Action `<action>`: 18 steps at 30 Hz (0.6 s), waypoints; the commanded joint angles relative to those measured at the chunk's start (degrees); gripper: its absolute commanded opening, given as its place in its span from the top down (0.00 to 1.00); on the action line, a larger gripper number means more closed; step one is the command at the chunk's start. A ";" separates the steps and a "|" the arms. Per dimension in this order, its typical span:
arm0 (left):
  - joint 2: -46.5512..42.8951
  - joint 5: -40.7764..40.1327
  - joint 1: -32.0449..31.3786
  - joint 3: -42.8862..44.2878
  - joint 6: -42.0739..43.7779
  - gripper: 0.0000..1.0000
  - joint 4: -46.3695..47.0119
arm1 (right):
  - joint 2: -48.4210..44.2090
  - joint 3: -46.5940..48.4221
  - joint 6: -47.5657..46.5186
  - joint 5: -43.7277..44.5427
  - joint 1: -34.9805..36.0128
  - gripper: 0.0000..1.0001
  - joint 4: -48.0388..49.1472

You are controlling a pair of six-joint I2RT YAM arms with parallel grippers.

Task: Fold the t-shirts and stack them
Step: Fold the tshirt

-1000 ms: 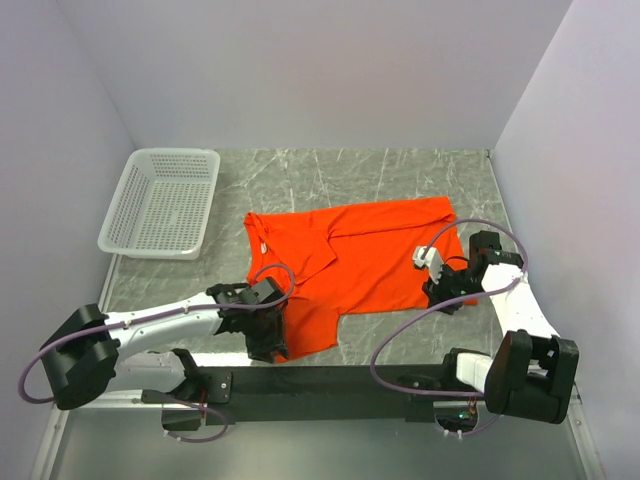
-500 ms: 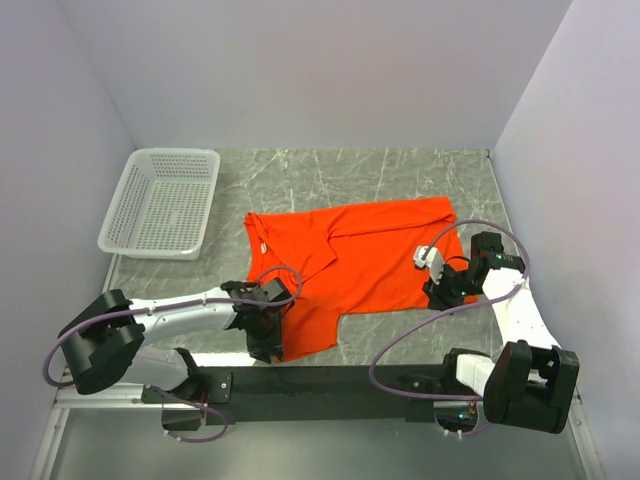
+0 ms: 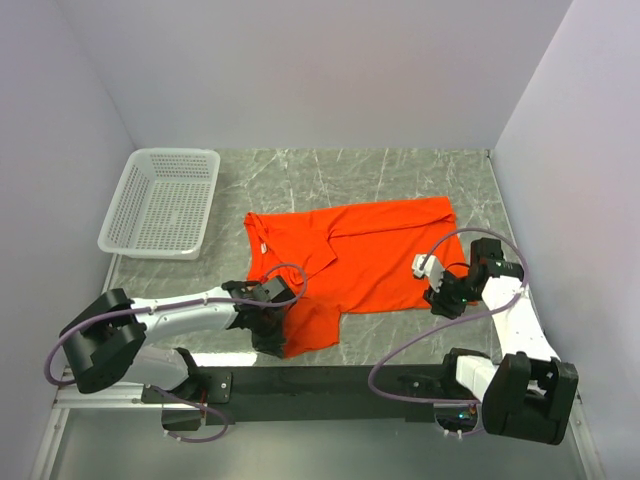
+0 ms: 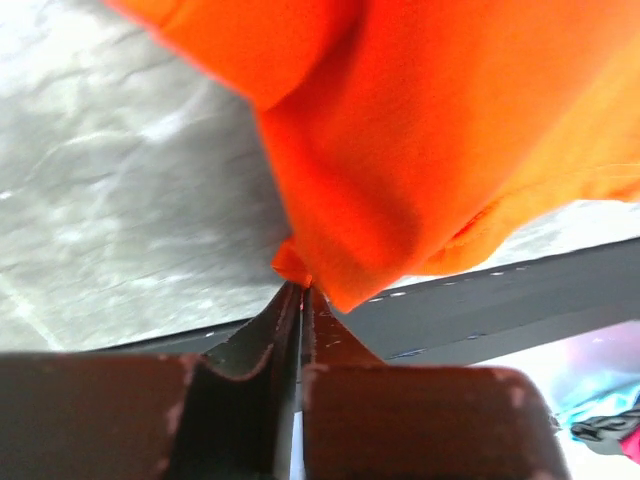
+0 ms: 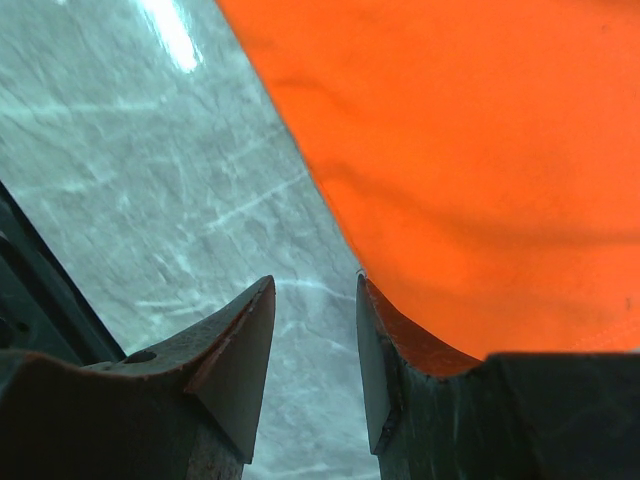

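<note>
- One orange-red t-shirt (image 3: 375, 255) lies spread across the middle of the desk (image 3: 400, 175).
- Its near sleeve is pinched tight in the left gripper (image 4: 300, 290).
- At its right edge the right gripper (image 5: 315, 330) stands narrowly parted, holding nothing.
- Well apart, at the far left, sits a white basket (image 3: 165, 200).

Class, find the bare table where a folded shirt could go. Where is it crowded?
Bare table lies between the t-shirt and the back wall, right of the basket. Crowded: the near edge, where left claw and right claw work the cloth.
</note>
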 commanded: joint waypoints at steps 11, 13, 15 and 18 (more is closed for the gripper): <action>-10.41 4.11 1.93 -1.73 0.79 0.99 7.71 | 0.20 3.24 -11.62 6.29 -8.59 0.55 -1.31; -12.25 5.43 2.38 -2.26 0.79 0.99 8.32 | 2.64 3.68 -15.31 8.47 -10.54 0.55 -1.32; -13.23 6.22 3.08 -2.87 0.88 0.99 8.33 | 5.28 5.69 -17.25 9.80 -12.38 0.55 -2.27; -14.11 7.02 4.31 -3.14 1.75 0.99 8.15 | 11.26 9.29 -17.70 10.51 -13.01 0.55 -2.81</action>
